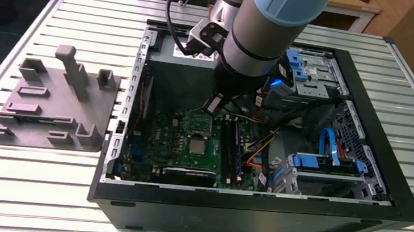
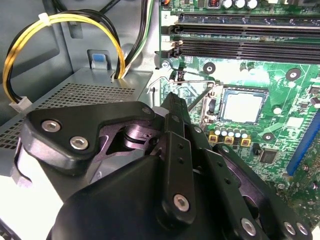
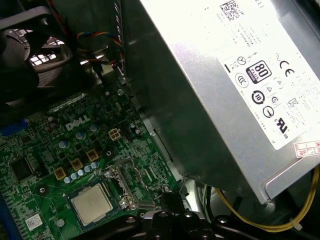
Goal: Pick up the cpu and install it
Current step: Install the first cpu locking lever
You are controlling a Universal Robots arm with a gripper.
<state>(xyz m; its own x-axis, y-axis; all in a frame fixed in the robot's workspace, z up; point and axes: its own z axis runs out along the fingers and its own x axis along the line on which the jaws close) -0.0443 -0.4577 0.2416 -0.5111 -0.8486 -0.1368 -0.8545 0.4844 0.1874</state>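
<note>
Item one, the cpu (image 1: 198, 146): you are looking at a silvery square lying flat in its socket on the motherboard (image 1: 155, 139), inside the open case (image 1: 383, 184). In the second wrist view the cpu (image 2: 241, 106) is sitting within the socket's dark border; in the first wrist view the cpu (image 3: 91, 203) is lying level, its edges squared to the seat. Nothing is touching it, so by my judgement it is already placed.

Item two, the gripper (image 1: 214, 103): it is hanging inside the case, just beside the socket on the power supply side and clear of the chip. Its black linkage (image 2: 175, 165) is crowding the second wrist view, and the fingers are pressed together. It is carrying nothing visible.

Item three, the latch lever (image 2: 192, 80): a thin wire arm is standing open, reaching out from the socket towards the gripper, which probably explains the tool's position.

Item four, the power supply (image 3: 225, 85): it is standing close alongside, leaving narrow room.

Item five, the grey fixture tray (image 1: 48, 109): it is resting on the table, towards the exterior view's left.
</note>
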